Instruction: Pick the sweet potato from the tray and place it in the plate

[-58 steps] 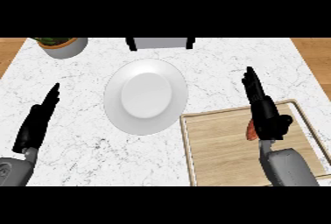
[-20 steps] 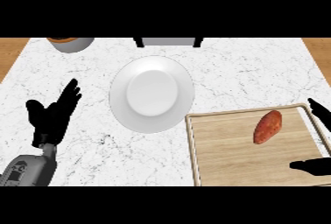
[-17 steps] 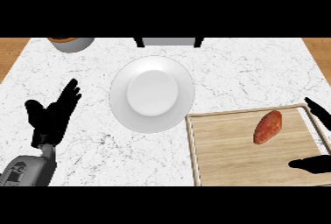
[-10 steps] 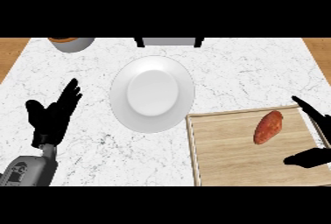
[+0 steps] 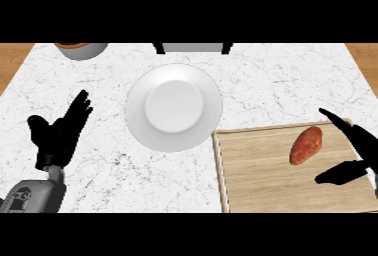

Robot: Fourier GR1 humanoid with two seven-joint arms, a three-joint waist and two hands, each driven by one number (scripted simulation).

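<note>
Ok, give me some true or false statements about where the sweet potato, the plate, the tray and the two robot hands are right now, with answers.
1. The reddish-brown sweet potato lies on the light wooden tray. True.
2. The white round plate holds the sweet potato. False: the sweet potato is on the tray, to the right of the plate.
3. The right robot hand is curled round the sweet potato. False: it is open, fingers and thumb spread, beside the sweet potato.
4. The left robot hand is open at the view's left. True.
</note>
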